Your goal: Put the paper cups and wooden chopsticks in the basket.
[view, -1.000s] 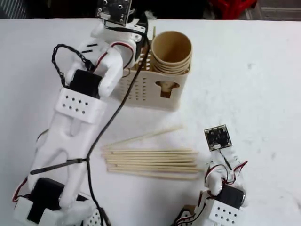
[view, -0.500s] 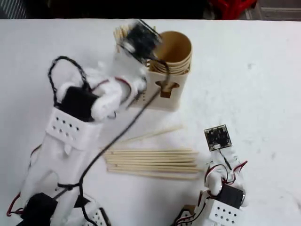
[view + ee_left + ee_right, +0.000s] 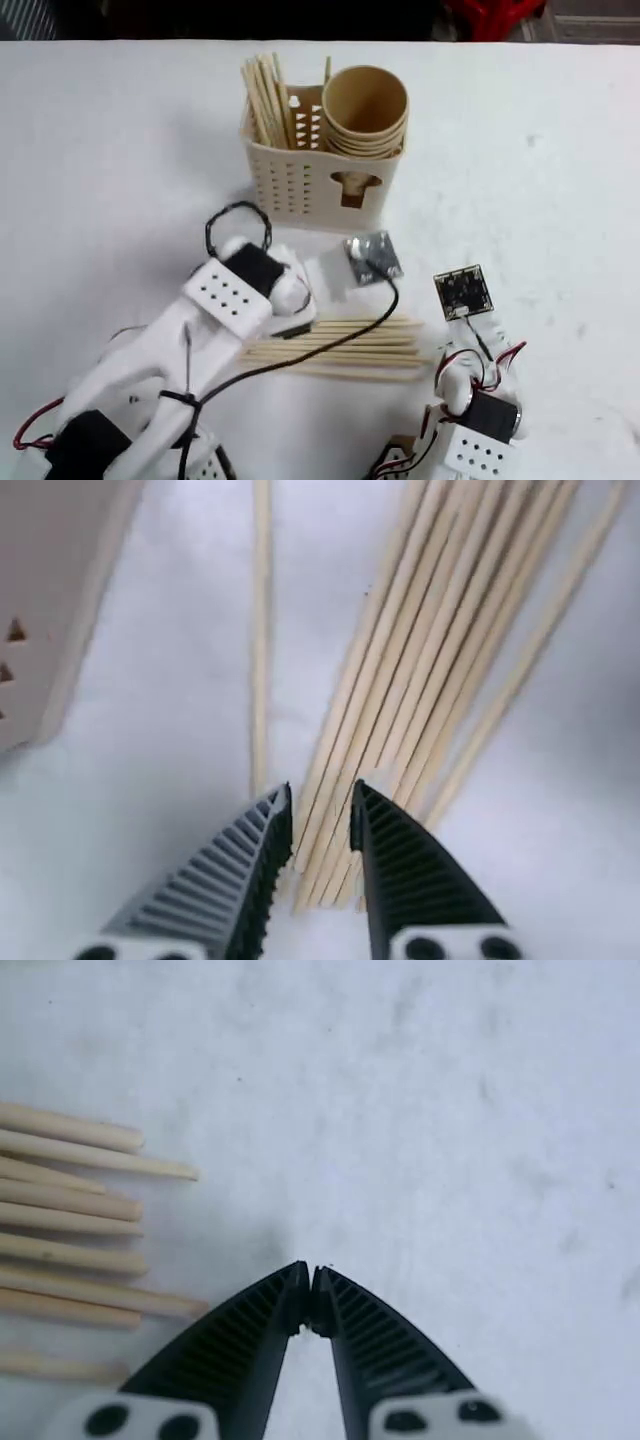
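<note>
With the left hand (image 3: pixel 320 792) parted only narrowly over the near ends of the loose wooden chopsticks (image 3: pixel 420 670), which lie on the worktop (image 3: pixel 560 150) just in front of the basket (image 3: pixel 300 185), it should probably widen, straddle several sticks and close squarely before lifting.

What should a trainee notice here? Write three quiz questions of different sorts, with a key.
1. True or false: the paper cups stand stacked inside the basket.
2. Pick one. The left hand is: A) shut on a cup; B) open over the ends of the loose chopsticks; C) inside the basket.
3. Fill the gap: the right hand is ____ and holds nothing.
Key: 1 true; 2 B; 3 shut.
</note>
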{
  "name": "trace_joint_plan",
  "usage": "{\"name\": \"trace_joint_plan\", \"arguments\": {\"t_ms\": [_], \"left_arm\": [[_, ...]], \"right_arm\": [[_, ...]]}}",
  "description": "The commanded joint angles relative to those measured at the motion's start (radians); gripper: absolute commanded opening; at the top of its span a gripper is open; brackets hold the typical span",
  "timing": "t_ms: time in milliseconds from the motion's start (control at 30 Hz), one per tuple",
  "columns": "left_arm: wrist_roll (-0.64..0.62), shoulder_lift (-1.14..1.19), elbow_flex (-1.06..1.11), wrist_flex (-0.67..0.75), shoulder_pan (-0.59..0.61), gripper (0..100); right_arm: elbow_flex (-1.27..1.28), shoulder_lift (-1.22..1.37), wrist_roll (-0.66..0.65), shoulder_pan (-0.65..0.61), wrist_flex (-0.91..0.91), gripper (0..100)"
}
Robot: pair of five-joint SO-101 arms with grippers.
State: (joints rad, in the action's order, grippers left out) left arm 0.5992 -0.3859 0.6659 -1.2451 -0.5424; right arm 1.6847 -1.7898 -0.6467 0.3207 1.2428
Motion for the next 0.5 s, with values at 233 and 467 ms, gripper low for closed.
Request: {"name": "trace_joint_plan", "arguments": {"t_ms": [233, 467], "left_arm": [[0.109, -0.030, 0.080, -0.132, -0.151, 10], [0.107, -0.024, 0.141, -0.173, -0.277, 10]], "right_arm": [[0.006, -0.008, -0.006, 0.005, 0.004, 1.5], [0.006, -0.008, -0.006, 0.005, 0.004, 1.5]]}}
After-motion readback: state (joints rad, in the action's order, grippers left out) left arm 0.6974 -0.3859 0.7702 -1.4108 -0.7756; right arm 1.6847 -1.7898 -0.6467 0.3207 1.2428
